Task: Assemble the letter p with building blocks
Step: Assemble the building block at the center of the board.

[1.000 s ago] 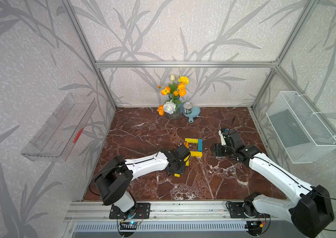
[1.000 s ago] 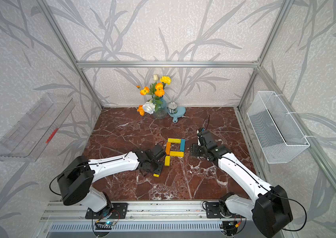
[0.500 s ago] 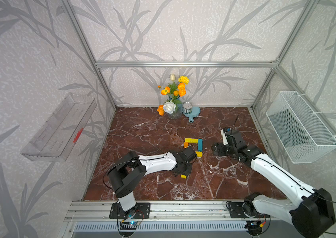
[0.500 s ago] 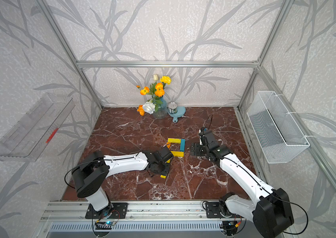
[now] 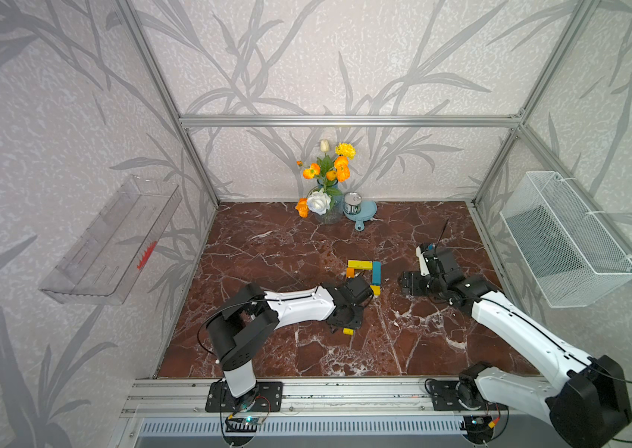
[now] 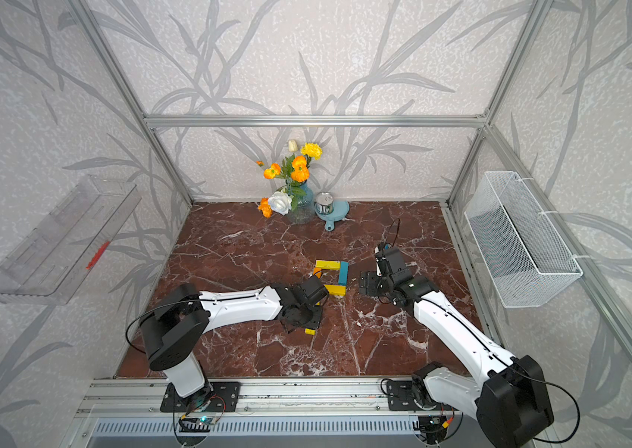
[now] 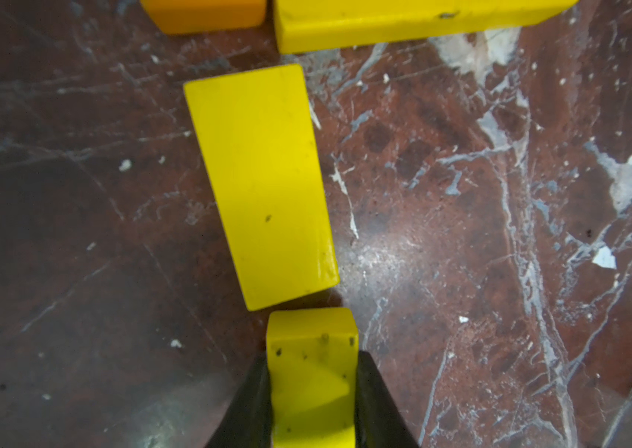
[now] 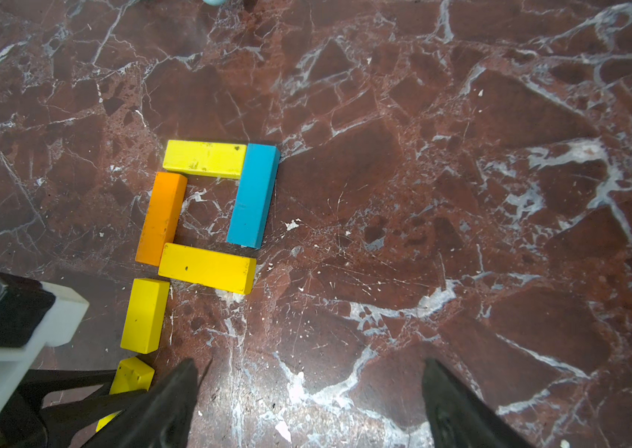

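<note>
The letter p lies flat on the marble: a yellow bar (image 8: 205, 159), a teal bar (image 8: 253, 196), a second yellow bar (image 8: 208, 267) and an orange bar (image 8: 161, 219) form the loop. A yellow stem bar (image 7: 262, 186) continues below the orange one. My left gripper (image 7: 311, 360) is shut on a further yellow block (image 7: 312, 380), whose end sits just short of the stem bar's near end. In both top views this block (image 5: 348, 331) peeks out under the left wrist. My right gripper (image 8: 310, 372) is open and empty, right of the loop (image 5: 375, 272).
A vase of flowers (image 5: 326, 194) and a tin on a blue dish (image 5: 353, 203) stand at the back wall. A wire basket (image 5: 566, 240) hangs on the right wall and a clear tray (image 5: 113, 240) on the left wall.
The left arm has swung its elbow inward and carried the held yellow block slightly right, in line with the stem. The right gripper's jaws have spread wider; that arm has barely moved.
</note>
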Motion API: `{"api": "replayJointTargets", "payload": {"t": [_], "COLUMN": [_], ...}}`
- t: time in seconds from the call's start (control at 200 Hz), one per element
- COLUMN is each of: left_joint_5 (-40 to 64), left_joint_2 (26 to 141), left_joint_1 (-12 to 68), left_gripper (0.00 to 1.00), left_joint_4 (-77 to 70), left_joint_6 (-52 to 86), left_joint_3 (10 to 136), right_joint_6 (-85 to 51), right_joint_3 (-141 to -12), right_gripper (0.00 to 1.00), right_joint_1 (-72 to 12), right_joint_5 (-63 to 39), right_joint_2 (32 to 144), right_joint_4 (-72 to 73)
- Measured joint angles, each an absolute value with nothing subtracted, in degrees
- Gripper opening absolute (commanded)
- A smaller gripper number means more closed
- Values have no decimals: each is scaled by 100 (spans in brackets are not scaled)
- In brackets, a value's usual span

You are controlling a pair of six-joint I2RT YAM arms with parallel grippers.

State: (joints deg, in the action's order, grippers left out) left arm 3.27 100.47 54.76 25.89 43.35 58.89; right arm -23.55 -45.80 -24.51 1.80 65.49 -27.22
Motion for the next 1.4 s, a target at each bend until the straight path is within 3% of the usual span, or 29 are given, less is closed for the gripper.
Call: {"api": "replayJointTargets", "payload": {"t": [1.05, 1.185, 1.26, 1.4], "left_joint_5": [-49, -58, -60, -97], "left_joint_2": [10200, 10200, 10200, 10191], "left_joint_1": [5400, 5378, 5369, 5363], "left_gripper": [9, 14, 24, 69], "left_joint_4": [2561, 2547, 2512, 2451], "left_joint_6": [4759, 4759, 4762, 4748], "left_joint_3": [6060, 6058, 6038, 6023], "right_joint_6": [-2397, -2397, -2397, -2397], "right_joint_3": [-4491, -4482, -4482, -4482], "right_gripper": [90, 90, 90, 90], "right_joint_1": [-2451, -2451, -2451, -2451], "right_joint_5": [139, 134, 119, 99], "right_joint_2": [6294, 6294, 6294, 6296], "right_joint_4": [-2753, -2753, -2755, -2755]}}
